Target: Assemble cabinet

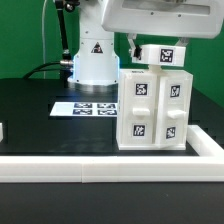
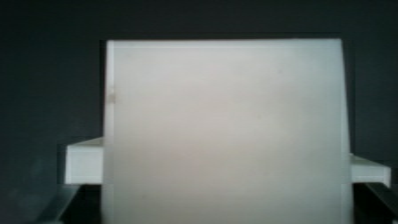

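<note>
Plain green wall at the back, black tabletop [image 1: 30, 120] below. Standing upright on that tabletop, towards the exterior view's right: the cabinet body [image 1: 150, 115], a glossy white box. Front face split by a vertical seam into two halves and dotted with black-and-white square tags.

Lying flat just beside the cabinet body, on the exterior view's left of it: the marker board [image 1: 85, 107], thin and white, tags printed on it. Behind the cabinet body and off to the exterior view's left: the white robot base [image 1: 93, 55], a triangular warning sticker on its front. In front of the cabinet body, nearer the camera: the long low border rail [image 1: 90, 166], running across the scene, then turning back along the exterior view's right of the cabinet body, close by it.

Right at the top of the cabinet body: a smaller white tagged piece [image 1: 162, 56], one tag facing the camera. Touching the cabinet body or a hair clear of it, impossible to say. Right above the cabinet body, down around that tagged piece: the gripper [image 1: 158, 45], with a dark finger [image 1: 133, 45] on the exterior view's left of the piece. Clamped on the piece, not merely spread to either side of it.

Seen from the wrist: a broad white panel face [image 2: 222, 130] filling the middle, slightly blurred. Behind it, a wider white ledge [image 2: 80, 160] poking out on both sides, darkness all round. Fingertips too dark to pick out there.
</note>
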`<state>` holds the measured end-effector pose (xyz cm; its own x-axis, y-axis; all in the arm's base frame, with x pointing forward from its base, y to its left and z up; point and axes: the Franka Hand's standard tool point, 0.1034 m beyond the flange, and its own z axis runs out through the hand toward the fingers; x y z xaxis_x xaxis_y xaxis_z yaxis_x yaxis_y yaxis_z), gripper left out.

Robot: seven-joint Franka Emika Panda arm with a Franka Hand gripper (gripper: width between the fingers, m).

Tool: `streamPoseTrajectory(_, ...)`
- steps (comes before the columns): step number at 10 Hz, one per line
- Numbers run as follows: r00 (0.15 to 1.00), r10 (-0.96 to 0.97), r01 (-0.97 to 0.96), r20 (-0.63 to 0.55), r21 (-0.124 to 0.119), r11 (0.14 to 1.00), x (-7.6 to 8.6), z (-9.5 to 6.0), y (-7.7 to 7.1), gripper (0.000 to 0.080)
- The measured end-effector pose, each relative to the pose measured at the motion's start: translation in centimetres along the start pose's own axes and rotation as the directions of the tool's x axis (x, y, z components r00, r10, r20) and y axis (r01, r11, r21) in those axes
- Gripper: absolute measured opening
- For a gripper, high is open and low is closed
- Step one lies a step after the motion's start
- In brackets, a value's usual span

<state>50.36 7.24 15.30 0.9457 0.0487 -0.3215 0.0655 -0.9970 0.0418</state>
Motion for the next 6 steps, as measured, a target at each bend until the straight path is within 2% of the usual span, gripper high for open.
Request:
streamPoseTrajectory(2,1.0,0.0,0.0,0.0,0.0,1.0,0.0,0.0,0.0,0.0757)
streamPoseTrajectory(3,1.0,-0.002,0.002,-0.002,0.001,1.0,0.0,-0.1,0.1,0.0787)
streamPoseTrajectory(5,0.999,-0.012,0.013,-0.046,0.016,1.0,-0.1,-2.3,0.9,0.0796)
streamPoseTrajectory(6,0.993,-0.01,0.013,-0.115,0.023,1.0,0.1,-3.2,0.8,0.0797)
